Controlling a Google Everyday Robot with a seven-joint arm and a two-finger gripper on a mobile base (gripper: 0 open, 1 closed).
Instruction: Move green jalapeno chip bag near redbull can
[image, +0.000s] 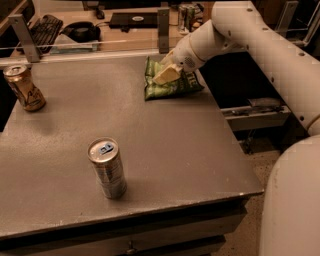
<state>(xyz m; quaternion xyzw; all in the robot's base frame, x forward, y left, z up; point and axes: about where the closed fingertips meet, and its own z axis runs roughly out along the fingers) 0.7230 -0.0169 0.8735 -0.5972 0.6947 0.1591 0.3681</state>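
Gripper (166, 76) you're driving is sitting over green jalapeno chip bag (161, 90) at far edge of desk (175, 150), grip unreadable.

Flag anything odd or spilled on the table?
Nothing stands out. The redbull can and the gold-brown can both stand upright, no spill. The green jalapeno chip bag lies crumpled near the far edge of the table, with the pincer at it.

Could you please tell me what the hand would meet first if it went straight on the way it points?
Most likely the green jalapeno chip bag, lying right under the hand; whether they touch already is unclear.
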